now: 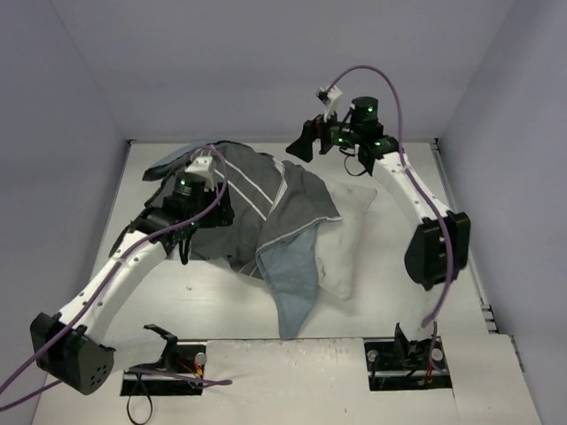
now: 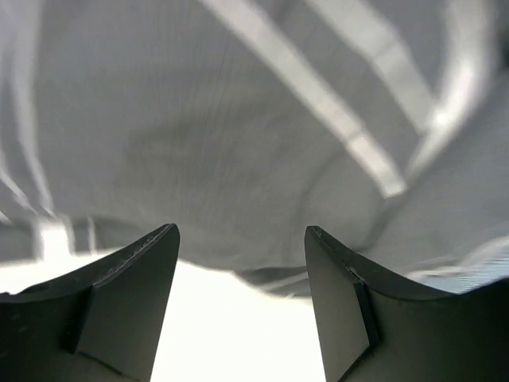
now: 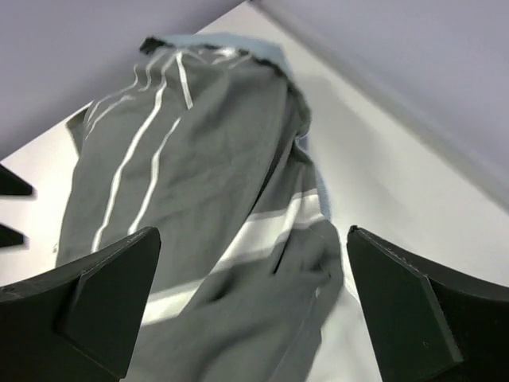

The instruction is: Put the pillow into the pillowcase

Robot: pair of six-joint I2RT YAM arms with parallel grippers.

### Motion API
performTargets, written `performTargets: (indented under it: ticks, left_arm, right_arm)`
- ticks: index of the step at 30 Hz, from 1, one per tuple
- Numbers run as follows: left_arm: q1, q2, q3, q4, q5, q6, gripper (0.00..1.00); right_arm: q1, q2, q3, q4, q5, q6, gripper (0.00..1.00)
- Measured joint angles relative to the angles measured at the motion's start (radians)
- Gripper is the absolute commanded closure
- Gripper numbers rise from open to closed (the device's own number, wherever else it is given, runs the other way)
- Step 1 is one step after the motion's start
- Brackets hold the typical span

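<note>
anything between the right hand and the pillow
Yes: the dark grey striped fabric pillowcase lies draped over most of the soft white pillow, below the open right hand. Only the pillow's right part shows bare.

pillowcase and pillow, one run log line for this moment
stage: insertion unfinished | pillowcase: draped over pillow | pillow: right part exposed | left gripper: open, facing pillowcase | right gripper: open, raised, empty

Even soft light; left-wrist view blurred, table glaring white.

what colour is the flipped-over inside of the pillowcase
Pale blue-grey; the pillowcase shows it best in the top external view.
</note>
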Motion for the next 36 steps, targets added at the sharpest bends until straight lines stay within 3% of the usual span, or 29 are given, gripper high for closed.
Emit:
performTargets:
  ticks: [3, 8, 10, 11, 12, 18, 23, 26, 29, 30, 31, 35, 36]
  left_arm:
    - [-0.003, 0.035, -0.125, 0.014, 0.0, -0.054, 0.4]
    - [-0.003, 0.079, -0.274, 0.057, 0.0, -0.12, 0.4]
    - [-0.003, 0.094, -0.293, 0.1, 0.0, -0.135, 0.4]
    - [-0.002, 0.109, -0.293, 0.117, 0.0, -0.137, 0.4]
    - [0.0, 0.131, -0.293, 0.142, 0.001, -0.138, 0.4]
    - [0.02, 0.314, -0.23, 0.194, 0.043, -0.14, 0.4]
    - [0.031, 0.479, 0.111, 0.171, 0.068, -0.127, 0.4]
    - [0.032, 0.481, 0.253, 0.294, 0.087, -0.128, 0.39]
    - [0.029, 0.384, 0.274, 0.391, 0.076, -0.13, 0.37]
    - [0.027, 0.331, 0.254, 0.399, 0.055, -0.132, 0.37]
    - [0.027, 0.261, 0.219, 0.396, 0.027, -0.133, 0.37]
    - [0.033, -0.035, 0.047, 0.332, -0.079, -0.135, 0.36]
    - [0.037, -0.109, 0.006, 0.306, -0.101, -0.134, 0.36]
  right_arm:
    - [0.01, 0.173, 0.095, 0.008, -0.082, 0.02, 0.0]
    - [0.057, 0.417, 0.113, -0.016, -0.159, 0.032, 0.0]
    - [0.074, 0.464, 0.113, -0.013, -0.201, 0.034, 0.35]
    - [0.08, 0.47, 0.112, -0.013, -0.228, 0.032, 0.59]
    - [0.087, 0.467, 0.112, -0.01, -0.255, 0.026, 1.0]
    - [0.128, 0.332, 0.113, -0.055, -0.223, -0.065, 1.0]
    - [0.142, 0.153, 0.185, -0.179, -0.047, -0.222, 1.0]
    - [0.177, 0.039, 0.253, -0.238, 0.034, -0.303, 1.0]
    - [0.248, -0.066, 0.259, -0.271, 0.087, -0.372, 1.0]
    - [0.274, -0.098, 0.245, -0.272, 0.102, -0.39, 0.94]
    - [0.295, -0.12, 0.228, -0.272, 0.115, -0.406, 0.76]
    - [0.404, -0.149, 0.087, -0.247, 0.113, -0.412, 0.24]
    - [0.436, -0.135, 0.042, -0.243, 0.11, -0.409, 0.19]
